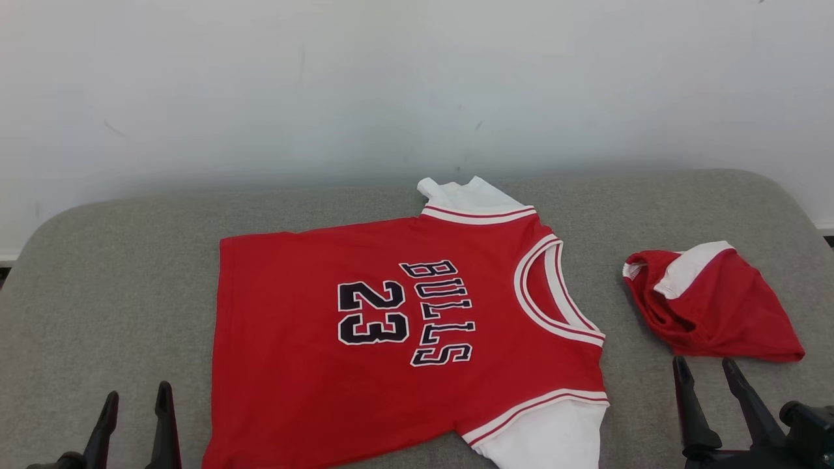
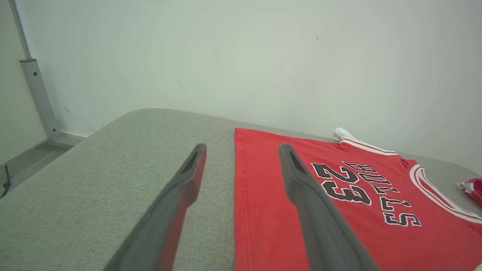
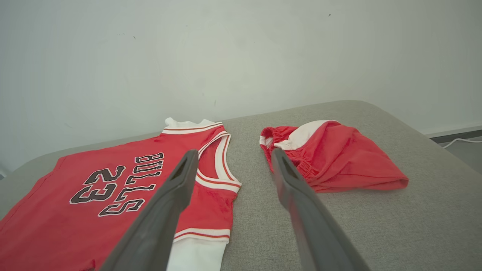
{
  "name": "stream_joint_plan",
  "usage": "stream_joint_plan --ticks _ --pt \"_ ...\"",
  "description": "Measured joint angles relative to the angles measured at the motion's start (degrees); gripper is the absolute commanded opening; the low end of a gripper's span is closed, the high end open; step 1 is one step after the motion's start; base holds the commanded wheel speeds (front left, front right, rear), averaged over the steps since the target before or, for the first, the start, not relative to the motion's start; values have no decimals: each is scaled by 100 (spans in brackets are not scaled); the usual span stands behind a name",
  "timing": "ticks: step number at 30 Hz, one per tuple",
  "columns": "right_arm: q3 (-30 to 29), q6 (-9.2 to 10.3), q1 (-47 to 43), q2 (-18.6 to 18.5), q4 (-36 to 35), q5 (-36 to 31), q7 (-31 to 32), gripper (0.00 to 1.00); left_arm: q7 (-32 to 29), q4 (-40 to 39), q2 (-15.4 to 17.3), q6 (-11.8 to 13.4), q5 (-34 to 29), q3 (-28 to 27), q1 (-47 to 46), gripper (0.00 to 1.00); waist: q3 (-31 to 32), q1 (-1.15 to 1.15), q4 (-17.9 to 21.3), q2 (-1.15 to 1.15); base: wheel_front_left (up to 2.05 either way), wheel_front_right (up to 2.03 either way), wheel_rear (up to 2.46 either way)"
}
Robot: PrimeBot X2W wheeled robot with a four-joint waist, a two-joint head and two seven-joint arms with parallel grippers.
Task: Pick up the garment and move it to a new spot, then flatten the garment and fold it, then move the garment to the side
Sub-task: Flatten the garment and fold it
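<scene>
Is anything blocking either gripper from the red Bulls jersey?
Nothing visible. The red Bulls jersey lies flat between the left gripper and right gripper; the crumpled red shorts sit apart to its right.

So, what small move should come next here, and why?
Probably lower the left gripper onto the hem of the red Bulls 23 jersey: the jersey lies flat, unfolded, on the grey fabric surface, and that open, empty gripper hangs just beside the hem.

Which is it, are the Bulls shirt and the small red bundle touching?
Apart. The head view shows grey cushion between the shirt and the bundle.
</scene>
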State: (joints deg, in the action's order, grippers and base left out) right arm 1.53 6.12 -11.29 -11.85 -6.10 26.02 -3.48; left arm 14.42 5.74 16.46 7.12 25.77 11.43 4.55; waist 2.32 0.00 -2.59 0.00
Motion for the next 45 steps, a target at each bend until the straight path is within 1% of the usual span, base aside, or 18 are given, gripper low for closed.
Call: stream_joint_plan --ticks 6,10,17,23,39,41,45 --pt "41 1 21 23 5 -21 0 100 0 -38 -27 0 -79 -124 8 100 -24 0 -16 0 0 0 0" --pt "71 1 66 20 30 -104 2 100 -27 -32 -27 0 -356 -109 8 100 -45 0 -16 0 0 0 0" --pt "125 15 138 0 81 -244 51 100 -136 -8 4 0 -620 -10 7 100 -53 0 -2 0 0 0 0" --pt "145 43 139 -32 115 -290 103 100 -255 -13 31 0 -650 31 8 100 -32 0 25 0 0 0 0" --pt "163 44 119 -42 160 -292 308 100 -495 -27 35 -5 -676 76 8 100 13 0 -1 0 0 0 0" --pt "165 44 72 -60 175 -287 390 100 -588 -30 37 -45 -658 134 7 100 15 0 -16 0 0 0 0" --pt "267 40 -136 -64 232 -214 669 100 -817 13 34 -260 -526 274 8 100 -9 0 -61 0 0 0 0"
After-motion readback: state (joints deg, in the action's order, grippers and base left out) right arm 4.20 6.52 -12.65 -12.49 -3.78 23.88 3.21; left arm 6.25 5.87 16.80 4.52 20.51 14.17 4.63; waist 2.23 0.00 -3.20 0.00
